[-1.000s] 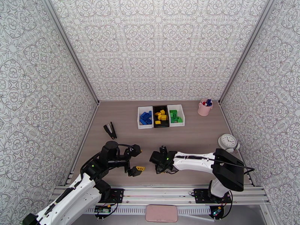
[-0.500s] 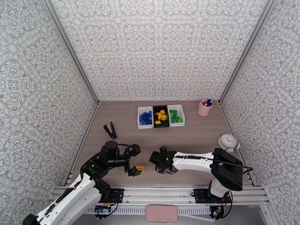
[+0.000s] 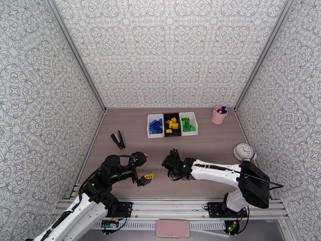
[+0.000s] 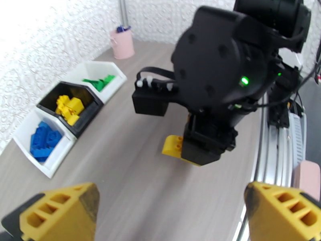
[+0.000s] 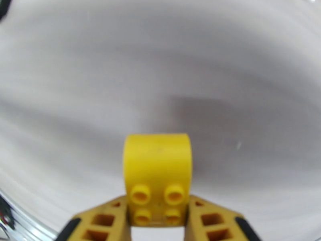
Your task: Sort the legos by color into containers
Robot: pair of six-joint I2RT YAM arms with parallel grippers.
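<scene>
Your right wrist camera showed the right gripper point(image 5: 158, 215) clamped on a yellow lego point(image 5: 156, 173), its studs facing the lens, over a blurred surface. The left wrist view gave you its place: low over the table point(image 4: 120, 177) near the front rail, well apart from the black bin point(image 4: 89, 113) of yellow legos point(image 4: 69, 107). Your left gripper point(image 4: 172, 213) stood spread wide, empty.
</scene>
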